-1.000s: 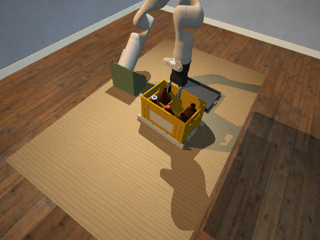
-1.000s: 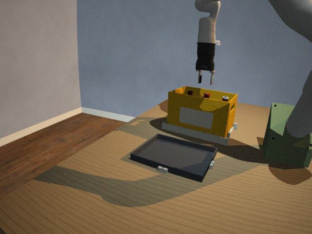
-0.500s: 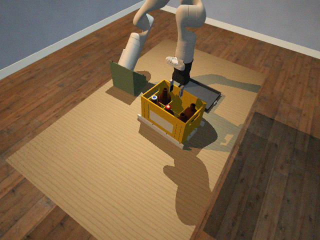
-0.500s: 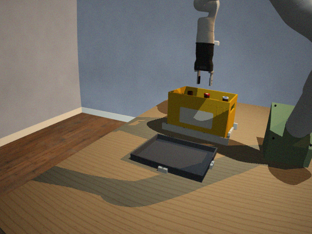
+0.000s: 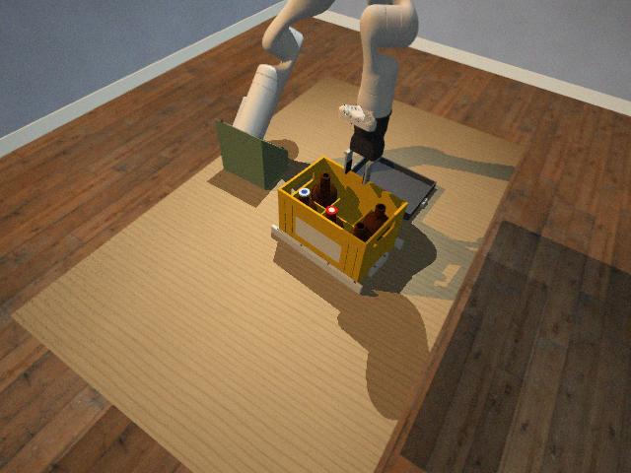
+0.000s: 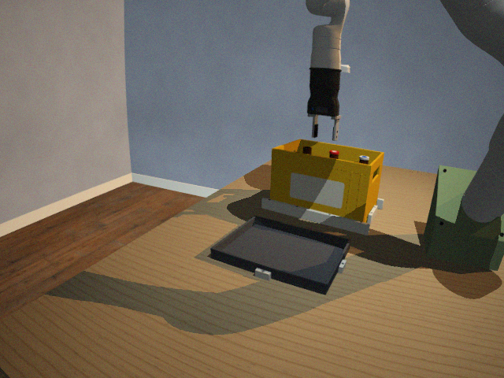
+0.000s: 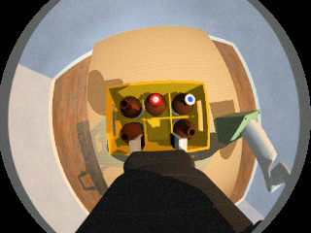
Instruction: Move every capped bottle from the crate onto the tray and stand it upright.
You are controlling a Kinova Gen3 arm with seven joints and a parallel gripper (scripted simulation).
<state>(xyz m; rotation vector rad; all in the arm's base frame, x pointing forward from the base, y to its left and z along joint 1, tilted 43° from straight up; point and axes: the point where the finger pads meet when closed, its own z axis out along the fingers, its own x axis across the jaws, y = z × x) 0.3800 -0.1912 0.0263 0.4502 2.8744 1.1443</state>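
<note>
Red-capped bottle [image 5: 331, 210] [image 6: 334, 153] [image 7: 155, 100]: left in crate [image 5: 315, 238] [image 6: 317, 189] [image 7: 157, 83].
Blue-and-white-capped bottle [image 5: 304, 192] [image 6: 364, 158] [image 7: 190, 99]: left in crate.
Tray [image 5: 402, 180] [image 6: 280, 248], beside crate: no bottle yet delivered.
Pincer [image 5: 357, 173] [image 6: 324, 134] [image 7: 157, 139], above crate: released.

I've moved the black two-finger gripper with pale fingers [image 5: 356, 175] [image 6: 325, 138] sideways, farther from the green box-shaped base [image 5: 239, 158] [image 6: 451, 239] [image 7: 229, 128] than it was a second ago. In my top view it has shifted right and a little up along the rear side of the yellow plastic crate [image 5: 315, 238] [image 6: 280, 175] [image 7: 157, 83]; in the exterior view, its tips have gone left and slightly down. The arm's rounded brown shadow [image 5: 397, 351] on the table has slid up and right too.
</note>
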